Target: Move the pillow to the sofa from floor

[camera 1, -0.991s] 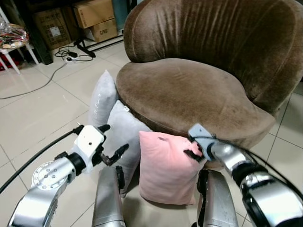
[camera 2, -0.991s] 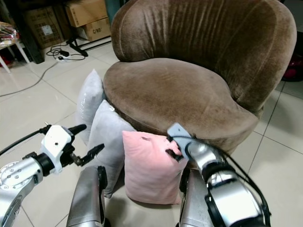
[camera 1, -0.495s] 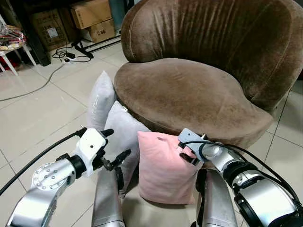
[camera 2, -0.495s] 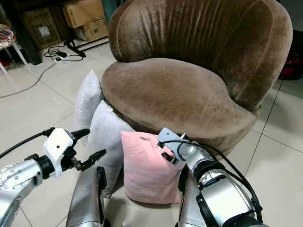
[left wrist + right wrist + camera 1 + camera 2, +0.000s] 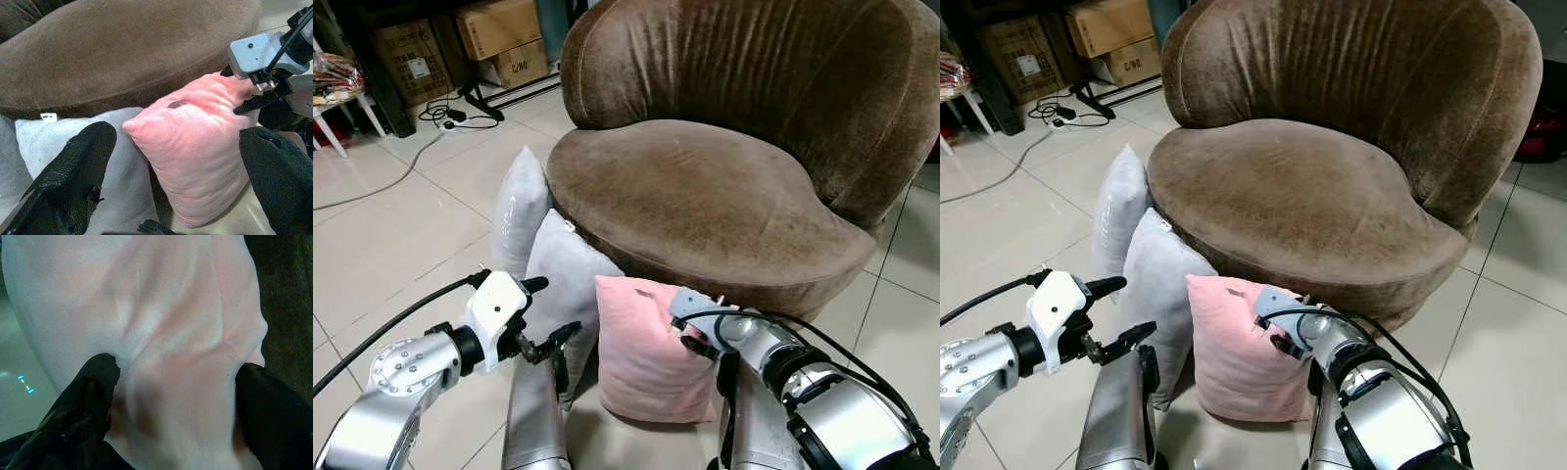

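A pink pillow [image 5: 641, 348] stands on the floor, leaning against the front of the brown round sofa [image 5: 695, 196]. My right gripper [image 5: 691, 338] is at the pillow's upper right corner. In the right wrist view its two fingers [image 5: 93, 396] stand wide apart on either side of creased pink fabric [image 5: 171, 347], pressing on it. My left gripper [image 5: 553, 308] hovers open to the left of the pink pillow, in front of a grey pillow [image 5: 563, 274], with nothing between its fingers. In the left wrist view the pink pillow [image 5: 195, 147] lies between its fingertips' lines.
A second grey pillow [image 5: 521, 211] leans on the sofa behind the first. Cardboard boxes [image 5: 504, 24] and cables [image 5: 450, 113] lie at the back left, with a white stool [image 5: 333, 98] at the far left. My own legs [image 5: 533, 411] show below.
My right gripper has moved left and down onto the pink pillow's top corner. The left gripper has dropped slightly. The camera has shifted a little.
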Robot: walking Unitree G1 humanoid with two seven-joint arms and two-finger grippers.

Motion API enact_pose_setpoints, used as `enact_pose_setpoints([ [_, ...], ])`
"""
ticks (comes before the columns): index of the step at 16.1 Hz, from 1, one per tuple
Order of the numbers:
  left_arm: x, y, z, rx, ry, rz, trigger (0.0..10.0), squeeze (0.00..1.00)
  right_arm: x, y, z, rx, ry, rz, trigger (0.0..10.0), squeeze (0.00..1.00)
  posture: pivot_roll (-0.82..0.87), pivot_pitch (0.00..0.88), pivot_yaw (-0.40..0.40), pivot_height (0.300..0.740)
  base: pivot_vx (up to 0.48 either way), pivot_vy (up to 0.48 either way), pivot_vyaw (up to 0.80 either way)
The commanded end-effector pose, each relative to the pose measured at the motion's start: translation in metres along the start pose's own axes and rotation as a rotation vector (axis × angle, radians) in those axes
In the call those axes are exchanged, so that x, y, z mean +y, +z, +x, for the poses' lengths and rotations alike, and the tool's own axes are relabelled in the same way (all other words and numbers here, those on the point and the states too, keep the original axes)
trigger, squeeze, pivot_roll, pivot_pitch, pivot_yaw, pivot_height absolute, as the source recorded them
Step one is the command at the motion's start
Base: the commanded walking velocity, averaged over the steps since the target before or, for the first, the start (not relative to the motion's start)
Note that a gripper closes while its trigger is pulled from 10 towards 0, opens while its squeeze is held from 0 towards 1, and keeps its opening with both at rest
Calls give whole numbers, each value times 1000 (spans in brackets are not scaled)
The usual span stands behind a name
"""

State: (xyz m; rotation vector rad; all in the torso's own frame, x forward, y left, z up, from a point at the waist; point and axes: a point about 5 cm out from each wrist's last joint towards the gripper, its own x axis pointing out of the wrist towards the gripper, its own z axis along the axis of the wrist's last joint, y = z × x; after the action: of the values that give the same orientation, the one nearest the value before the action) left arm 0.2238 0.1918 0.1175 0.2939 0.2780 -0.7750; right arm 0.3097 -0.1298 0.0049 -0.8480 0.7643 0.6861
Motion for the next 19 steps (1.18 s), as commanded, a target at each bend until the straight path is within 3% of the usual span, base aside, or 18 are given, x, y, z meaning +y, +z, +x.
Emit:
enact_pose_setpoints([
  [1,-3,-1,-2,7,-8,-7,10000,0,8,-6,2,13,18,1,0,0,8,0,55,442,0,0,0],
  [4,-14,-5,2,12,-32,-50,10000,0,5,-9,1,16,-14,18,0,0,26,0,32,442,0,0,0],
  [7,-11,-15,-9,38,15,-93,10000,0,4,3,2,-12,-28,-2,0,0,28,0,26,442,0,0,0],
  [19,-15,-13,-10,39,16,-85,10000,0,13,0,4,-10,-9,-14,0,0,28,0,21,442,0,0,0],
])
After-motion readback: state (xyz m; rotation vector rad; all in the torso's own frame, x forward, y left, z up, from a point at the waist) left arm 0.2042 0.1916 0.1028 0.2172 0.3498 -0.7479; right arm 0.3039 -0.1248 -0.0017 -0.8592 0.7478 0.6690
